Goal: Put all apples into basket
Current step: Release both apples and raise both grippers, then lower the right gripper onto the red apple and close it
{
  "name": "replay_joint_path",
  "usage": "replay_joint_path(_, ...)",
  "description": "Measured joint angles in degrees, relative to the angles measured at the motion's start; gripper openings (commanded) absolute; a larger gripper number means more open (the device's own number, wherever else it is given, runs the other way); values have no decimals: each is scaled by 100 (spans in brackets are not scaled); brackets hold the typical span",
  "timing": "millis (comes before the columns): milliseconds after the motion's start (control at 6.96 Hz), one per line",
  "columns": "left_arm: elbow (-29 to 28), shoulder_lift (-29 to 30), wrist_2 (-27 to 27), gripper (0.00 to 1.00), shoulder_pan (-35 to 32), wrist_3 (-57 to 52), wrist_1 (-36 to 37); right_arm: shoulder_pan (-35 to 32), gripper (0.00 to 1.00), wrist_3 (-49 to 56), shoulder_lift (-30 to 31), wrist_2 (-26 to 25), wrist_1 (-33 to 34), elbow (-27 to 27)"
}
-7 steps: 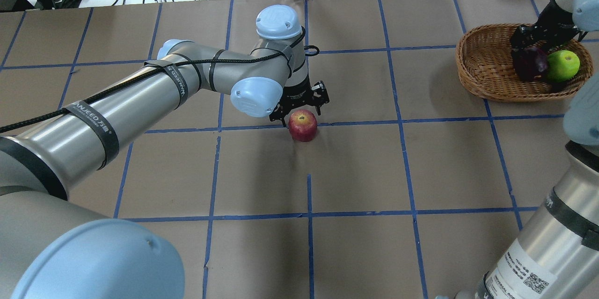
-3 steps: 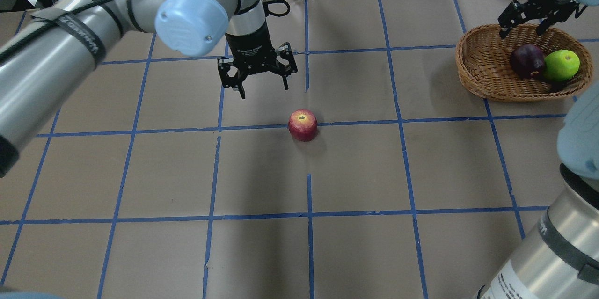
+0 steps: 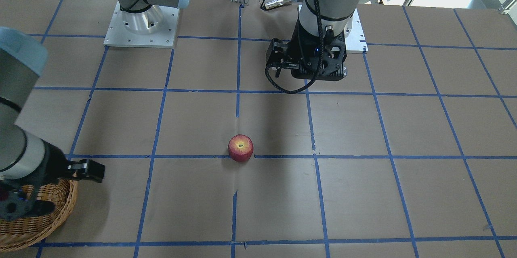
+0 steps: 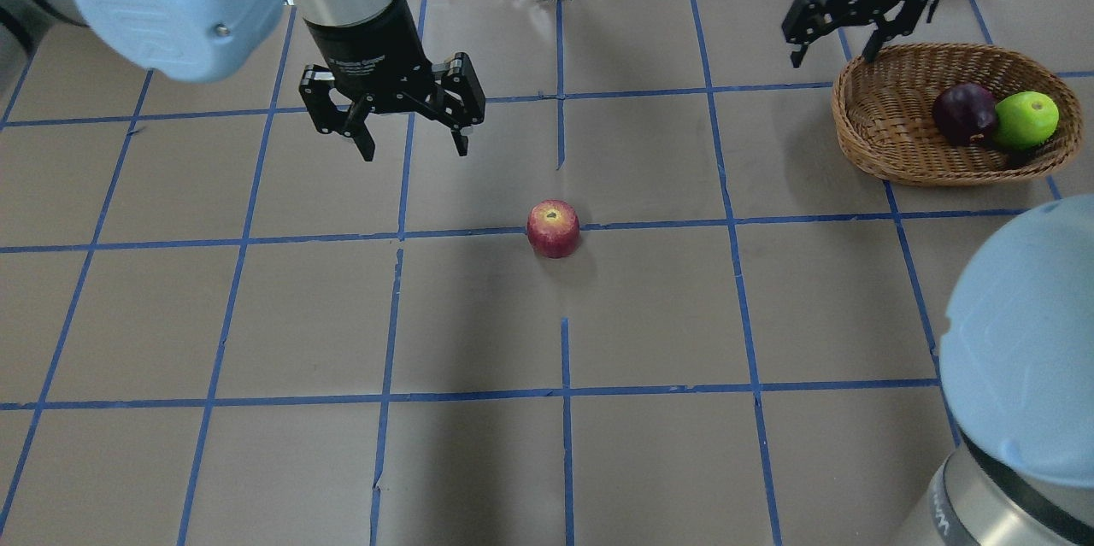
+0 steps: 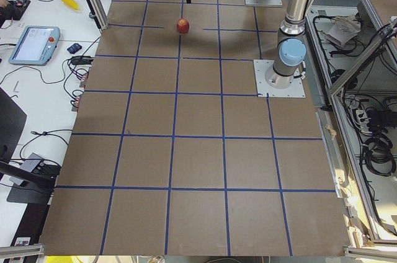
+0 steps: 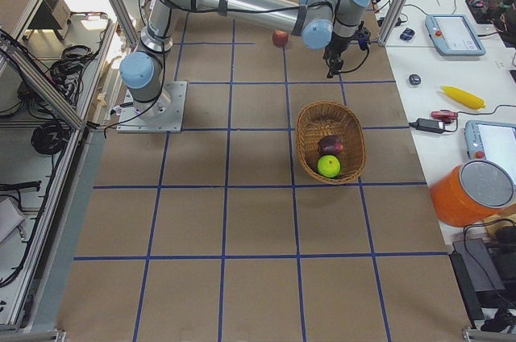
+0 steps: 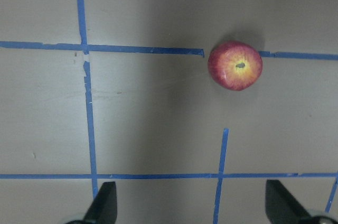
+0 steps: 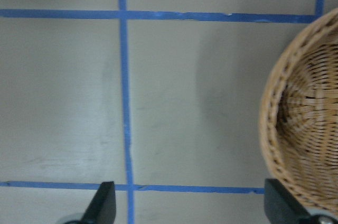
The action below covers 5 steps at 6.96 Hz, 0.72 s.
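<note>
Basket (image 4: 872,144) holds 2: maroon apple (image 4: 964,112), green apple (image 4: 1026,119); red apple (image 4: 553,228) sits alone on the counter (image 4: 667,307). Left jaws and right jaws gape wide, empty. Right jaws, now moving toward it, should centre over it before descending.

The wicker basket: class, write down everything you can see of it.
The basket is oval, woven of light brown wicker with a thick braided rim, sitting upright on the brown-papered table at the robot's far right. Toward its right end lie a dark maroon apple and a green apple, side by side and touching. Its left half is bare. The right gripper, open, hovers beside its far-left rim, apparently clear of it.
</note>
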<state>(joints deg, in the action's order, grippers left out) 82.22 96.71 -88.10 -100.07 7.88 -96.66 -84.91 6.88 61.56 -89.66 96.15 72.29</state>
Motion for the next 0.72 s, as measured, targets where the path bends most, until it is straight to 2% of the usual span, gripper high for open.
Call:
replay_joint_path(287,448,-491,-214,100,211,-148,214,-994,100,-1320,-34,75,-2,161)
replay_joint_path(719,1261,-933,-234,100,489,-596,1176,-1741,100,-2788,-238,893,33,514)
